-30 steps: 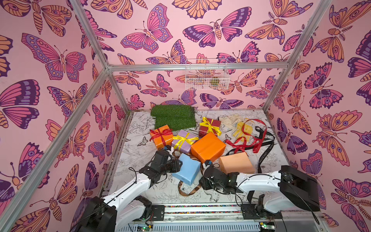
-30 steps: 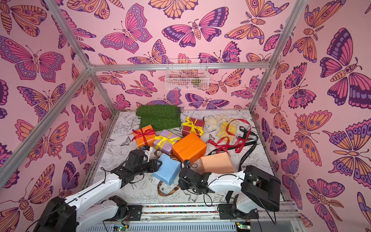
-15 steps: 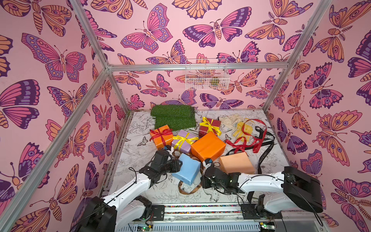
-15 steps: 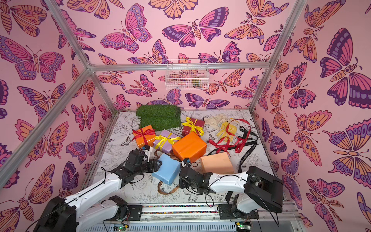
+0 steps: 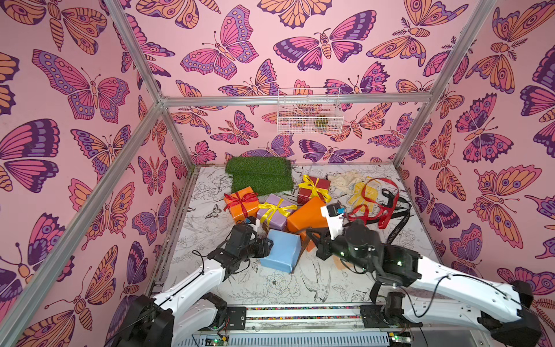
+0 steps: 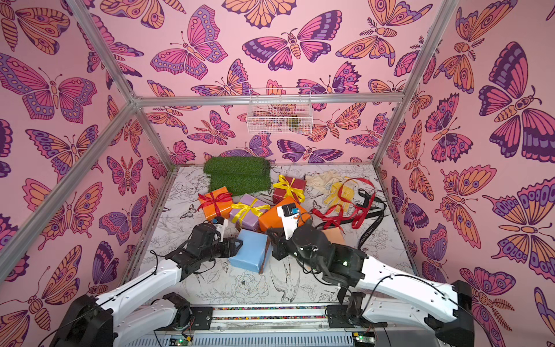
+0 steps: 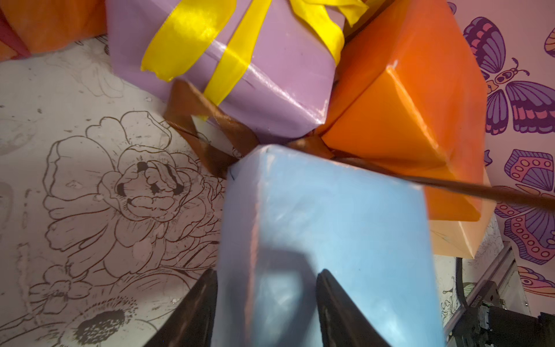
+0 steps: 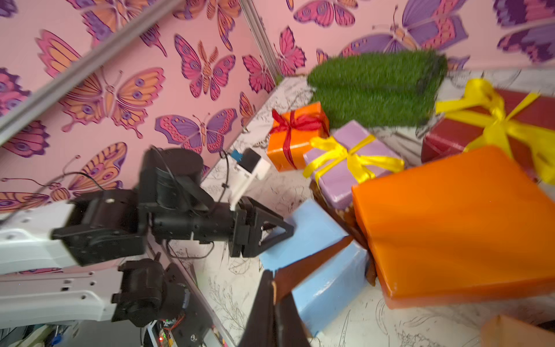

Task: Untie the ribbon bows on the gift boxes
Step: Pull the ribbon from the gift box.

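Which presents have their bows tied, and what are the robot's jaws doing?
Small orange box: red bow tied.
Lilac box: yellow bow tied.
Dark red box: yellow bow tied.
Big orange box: no ribbon.
Pale blue box: left jaws half open beside it.
Brown ribbon: pinched in right jaws, pulled taut.
Red ribbon: loose.
Black ribbon: loose.

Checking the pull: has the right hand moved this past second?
Yes. The right hand has moved up, away from the table.
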You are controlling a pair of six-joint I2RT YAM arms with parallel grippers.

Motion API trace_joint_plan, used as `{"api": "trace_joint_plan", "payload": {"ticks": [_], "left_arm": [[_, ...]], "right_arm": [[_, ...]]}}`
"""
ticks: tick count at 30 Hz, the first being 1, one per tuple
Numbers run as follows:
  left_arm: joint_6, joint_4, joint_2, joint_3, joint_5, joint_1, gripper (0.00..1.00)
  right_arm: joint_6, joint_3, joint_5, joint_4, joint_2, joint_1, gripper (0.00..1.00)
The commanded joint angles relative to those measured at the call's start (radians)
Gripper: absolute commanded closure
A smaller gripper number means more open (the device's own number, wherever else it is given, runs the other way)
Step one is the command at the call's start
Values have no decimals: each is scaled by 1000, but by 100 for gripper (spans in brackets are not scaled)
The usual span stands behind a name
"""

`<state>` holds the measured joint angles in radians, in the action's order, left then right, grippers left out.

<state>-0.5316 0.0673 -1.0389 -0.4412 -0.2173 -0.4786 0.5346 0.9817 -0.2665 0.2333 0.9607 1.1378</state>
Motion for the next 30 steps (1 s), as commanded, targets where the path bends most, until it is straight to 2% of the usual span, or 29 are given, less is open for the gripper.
{"api": "trace_joint_plan", "payload": {"ticks": [1,10,14,22,26,28,30], "left_arm": [[17,-4,13,-17,-7,-6,45],[17,-4,14,-29,-17,-12,45],[17,-4,24,-25,-11,-15,45],[14,-4,4,-40,-16,-21,44],[16,-4,-6,-49,-12,-25,44],[16,-4,-11,-53,-11,-26,44],[18,-4,-18,-59,-9,-28,44]], "right_arm": [[-163,99,-41,55,3,-9,100],[-466,449,2,12,112,-23,100],[-605,583,-34,19,146,-30,100],[-865,871,-41,-2,215,-111,100],[-946,1023,-44,29,280,-219,100],[-953,1098,-36,51,316,-312,100],[-929,1178,-5,77,365,-447,100]]}}
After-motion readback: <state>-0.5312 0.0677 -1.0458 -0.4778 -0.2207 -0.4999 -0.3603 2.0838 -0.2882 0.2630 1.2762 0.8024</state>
